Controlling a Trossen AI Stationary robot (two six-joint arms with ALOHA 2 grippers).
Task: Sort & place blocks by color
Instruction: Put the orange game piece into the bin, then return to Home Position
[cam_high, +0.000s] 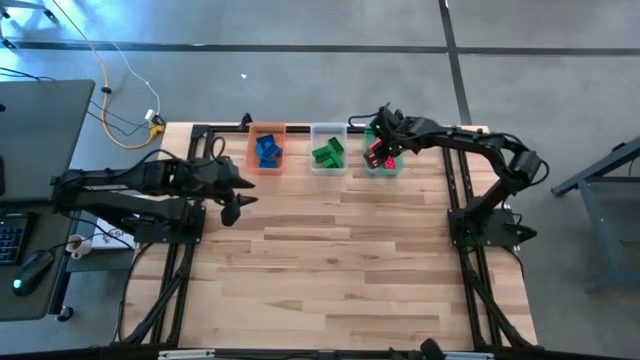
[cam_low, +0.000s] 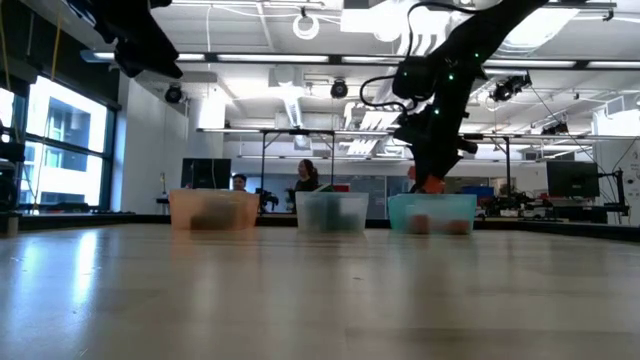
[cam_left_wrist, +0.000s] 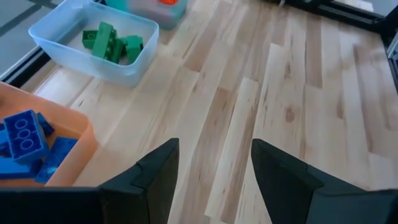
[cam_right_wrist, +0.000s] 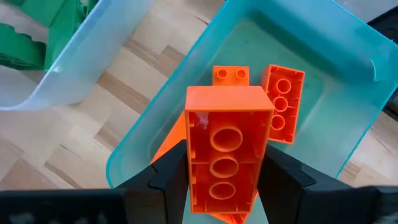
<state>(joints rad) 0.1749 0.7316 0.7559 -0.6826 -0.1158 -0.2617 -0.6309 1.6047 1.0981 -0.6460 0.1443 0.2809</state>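
Three bins stand in a row at the table's far edge: an orange bin (cam_high: 265, 150) with blue blocks (cam_left_wrist: 25, 137), a clear bin (cam_high: 328, 150) with green blocks (cam_left_wrist: 112, 42), and a green bin (cam_high: 384, 158) with red blocks (cam_right_wrist: 283, 102). My right gripper (cam_right_wrist: 227, 163) hangs over the green bin (cam_right_wrist: 186, 87), shut on a red block (cam_right_wrist: 229, 140). The low view shows it just above that bin (cam_low: 432, 213). My left gripper (cam_left_wrist: 214, 155) is open and holds nothing, above bare table near the orange bin (cam_left_wrist: 62, 140). My right gripper pinches the red block by its two long side walls (cam_right_wrist: 194, 168), one finger (cam_right_wrist: 168, 171) on each side. The fingers point down from above. The block is lifted clear over the green bin, with its hollow underside turned toward the wrist camera.
The bare wooden table top (cam_high: 340, 270) stretches wide on the near side of the bins. A desk with a keyboard and mouse (cam_high: 30, 270) stands left of the table. People (cam_low: 305, 178) sit in the room behind the bins.
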